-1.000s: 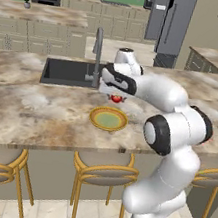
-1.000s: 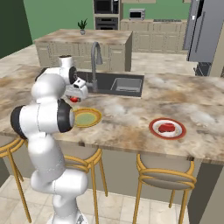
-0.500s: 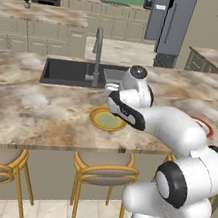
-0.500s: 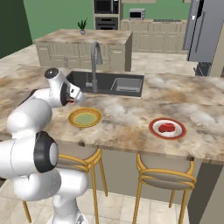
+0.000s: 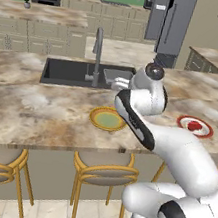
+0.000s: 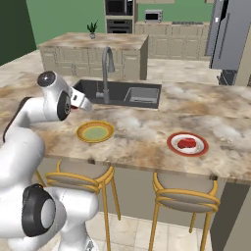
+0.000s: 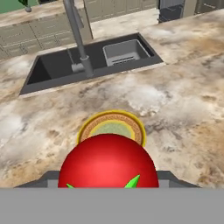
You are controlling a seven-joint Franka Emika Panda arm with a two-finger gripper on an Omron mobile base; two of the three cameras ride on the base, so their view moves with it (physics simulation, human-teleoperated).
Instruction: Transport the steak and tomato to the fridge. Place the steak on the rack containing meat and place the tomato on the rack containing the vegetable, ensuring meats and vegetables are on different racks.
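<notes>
Above the countertop, the gripper has its jaws clenched on the tomato, lifted clear of its yellow plate for carrying. The steak waits on the red plate, well apart from the fridge.

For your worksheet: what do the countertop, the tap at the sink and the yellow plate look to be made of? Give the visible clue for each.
Countertop: looks like polished stone, granite or marble, from its mottled beige-brown veining.
Tap: probably brushed metal, being plain grey with a dull sheen.
Yellow plate: possibly glazed ceramic, from its smooth yellow rim around a greenish centre; the rendering leaves this open.
</notes>
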